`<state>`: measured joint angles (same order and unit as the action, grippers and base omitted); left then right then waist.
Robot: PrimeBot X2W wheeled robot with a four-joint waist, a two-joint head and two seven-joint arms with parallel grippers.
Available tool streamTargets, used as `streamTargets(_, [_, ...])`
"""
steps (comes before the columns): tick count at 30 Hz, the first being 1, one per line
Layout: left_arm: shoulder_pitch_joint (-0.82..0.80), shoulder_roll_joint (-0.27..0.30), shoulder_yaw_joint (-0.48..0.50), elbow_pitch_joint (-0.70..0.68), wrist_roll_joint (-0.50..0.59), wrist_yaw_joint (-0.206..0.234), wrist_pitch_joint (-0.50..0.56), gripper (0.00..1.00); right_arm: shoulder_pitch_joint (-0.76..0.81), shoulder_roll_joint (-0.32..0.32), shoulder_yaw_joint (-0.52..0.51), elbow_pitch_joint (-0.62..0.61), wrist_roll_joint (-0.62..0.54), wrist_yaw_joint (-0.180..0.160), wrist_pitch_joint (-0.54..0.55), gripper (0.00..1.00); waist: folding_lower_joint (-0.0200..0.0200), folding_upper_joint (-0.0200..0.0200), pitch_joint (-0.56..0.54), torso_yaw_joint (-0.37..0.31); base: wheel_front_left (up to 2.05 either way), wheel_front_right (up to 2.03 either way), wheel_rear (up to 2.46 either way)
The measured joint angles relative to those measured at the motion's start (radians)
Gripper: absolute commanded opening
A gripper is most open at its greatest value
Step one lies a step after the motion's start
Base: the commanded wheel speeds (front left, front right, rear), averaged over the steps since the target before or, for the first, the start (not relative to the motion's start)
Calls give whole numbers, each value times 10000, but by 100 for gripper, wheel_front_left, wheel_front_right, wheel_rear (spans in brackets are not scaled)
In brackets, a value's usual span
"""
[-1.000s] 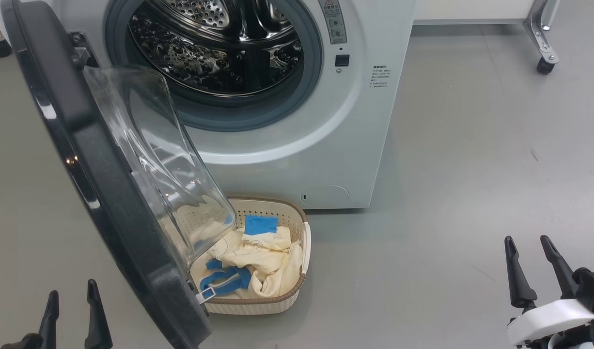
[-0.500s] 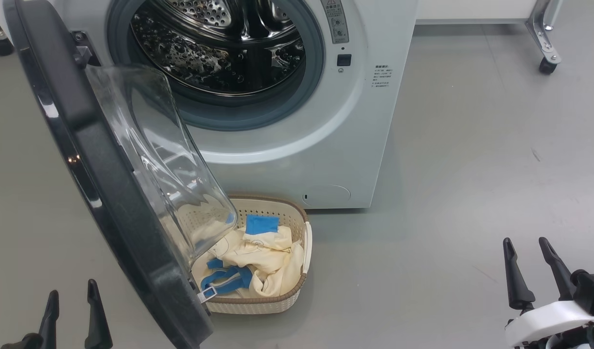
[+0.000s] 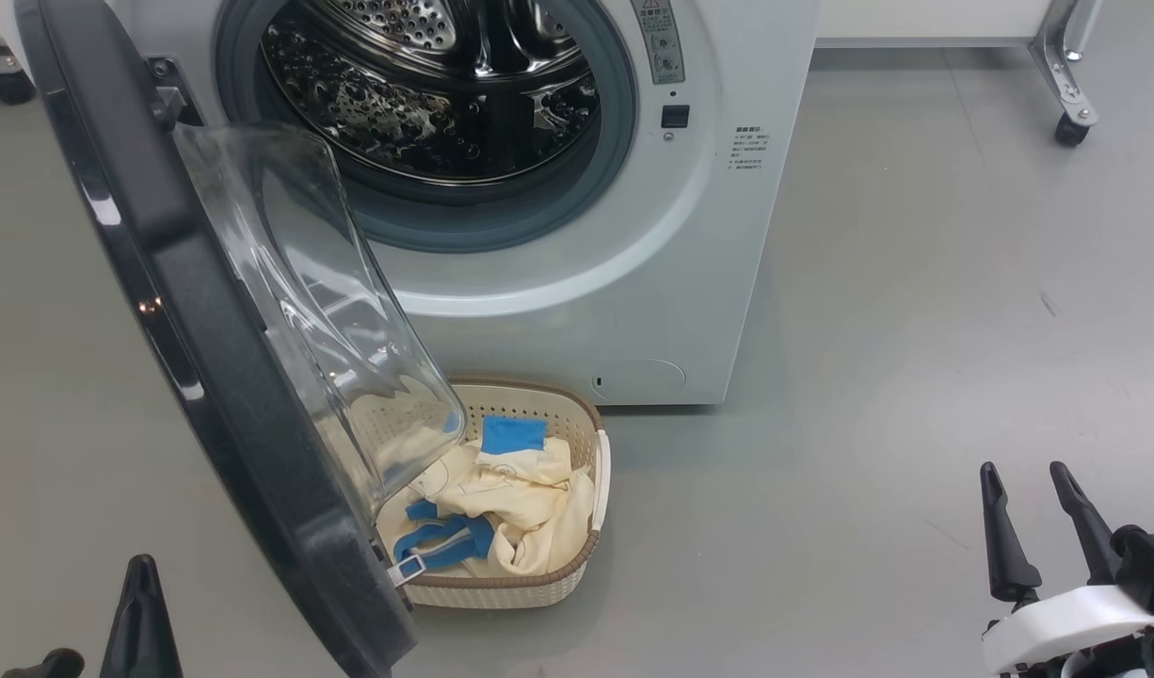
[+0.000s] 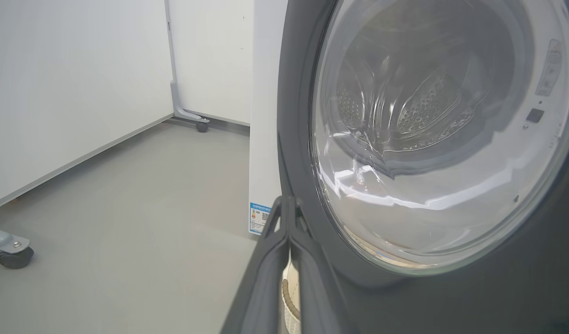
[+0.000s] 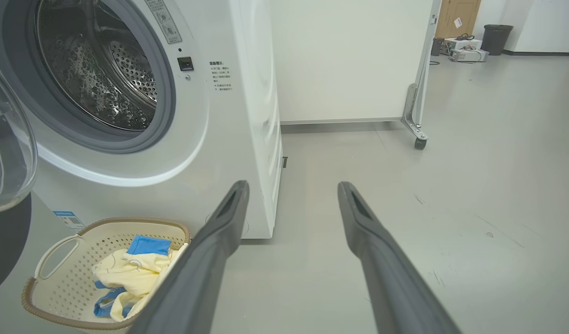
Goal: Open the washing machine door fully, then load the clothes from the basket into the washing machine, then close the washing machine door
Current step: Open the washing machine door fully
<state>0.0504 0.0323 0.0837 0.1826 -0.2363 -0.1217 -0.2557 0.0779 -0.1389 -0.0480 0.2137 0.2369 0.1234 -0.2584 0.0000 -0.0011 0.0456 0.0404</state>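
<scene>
Head view: the door (image 3: 186,282) hangs about half open over the basket (image 3: 591,546) of clothes (image 3: 525,499) at 6 o'clock, so I'd say it's step one. At 7 o'clock the left gripper (image 3: 142,612) is clenched on nothing. Left wrist view: glossy black rim and bulging clear glass right beside its tips (touching? can't tell). Right wrist view: the right gripper (image 5: 292,184) gapes empty. Next: shove the door wider.

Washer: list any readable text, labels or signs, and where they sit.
Nothing is legible enough to quote.
Strip label on the washer front beside the drum, with a warning triangle on top: print too small.
Text block on the front, right of the drum: blurred.
Blue label at a low corner: too small.
</scene>
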Motion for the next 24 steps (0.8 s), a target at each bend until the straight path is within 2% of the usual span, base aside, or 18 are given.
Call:
streamTargets(9, [-64, 0, 153, -297, -15, 46, 0, 0, 3, 84, -230, -2, -75, 2, 0, 100, 0, 0, 24, 156, 0, 0, 0])
streamTargets(13, [-217, 0, 332, -629, -12, 364, 0, 0, 8, 111, -345, -6, -75, 2, 0, 100, 0, 0, 43, 321, 0, 0, 0])
streamTargets(24, [-1029, -6, 784, -2197, 2, 895, 0, 0, 11, 115, -399, -25, -92, 2, 0, 100, 0, 0, 70, 831, 0, 0, 0])
